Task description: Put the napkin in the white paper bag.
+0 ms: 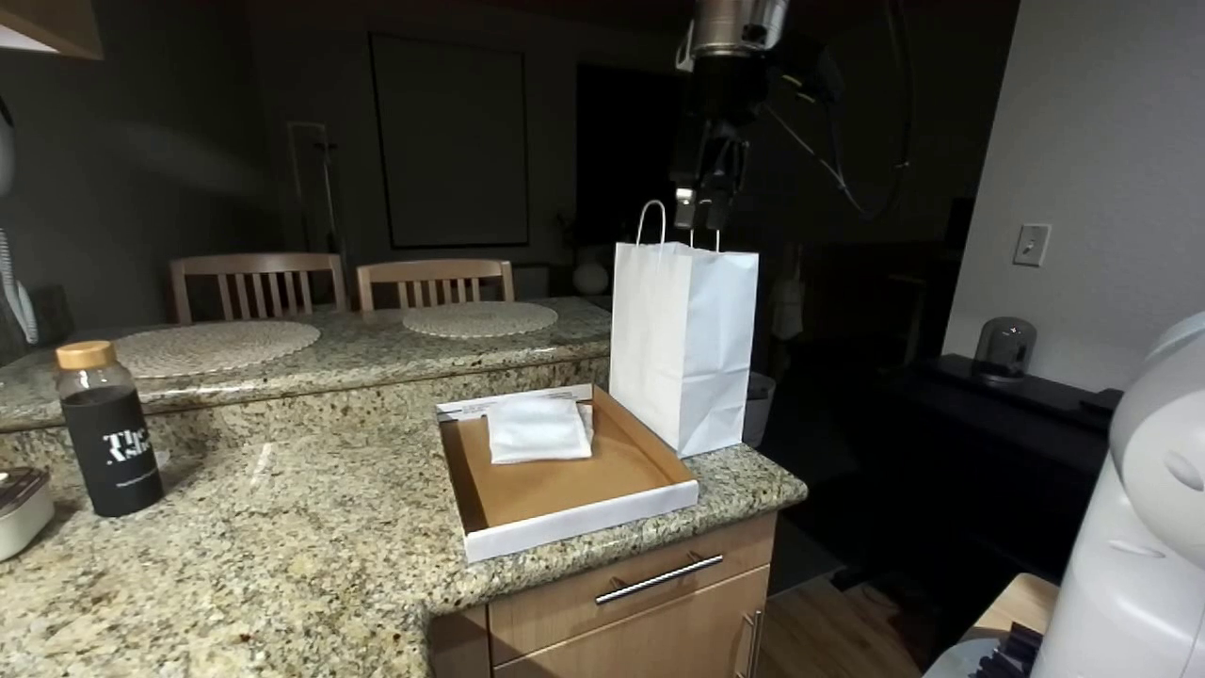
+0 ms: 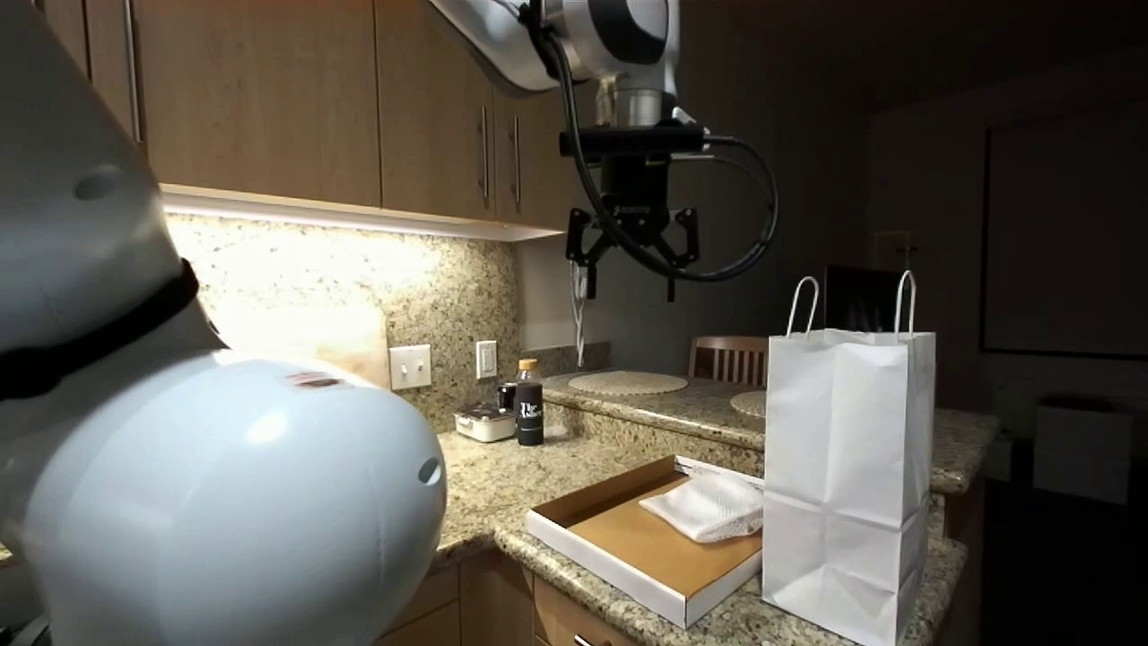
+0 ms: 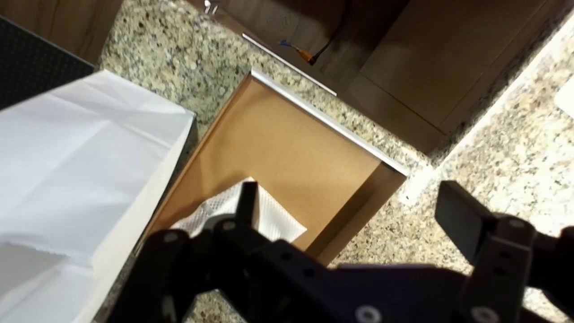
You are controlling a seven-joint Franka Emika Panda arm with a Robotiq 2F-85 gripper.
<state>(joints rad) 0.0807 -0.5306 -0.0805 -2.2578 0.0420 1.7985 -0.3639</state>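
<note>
A white napkin is seen folded toward the far side of a shallow tray, brown inside and white along its outer walls, on a granite counter. Just beside the tray, at right in both exterior views, a white bag is stood upright with its 2 handles raised. Above the counter, well apart from the napkin, the gripper is held with its 2 fingers spread; part of the napkin is hidden behind it in the wrist view. A black bottle with white lettering is set at left in an exterior view, near a container partly out of frame. On a raised ledge beyond, 2 placemats are laid, with 2 chairs placed on its far side. At near left in an exterior view, the counter is partly blocked by the white arm.
</note>
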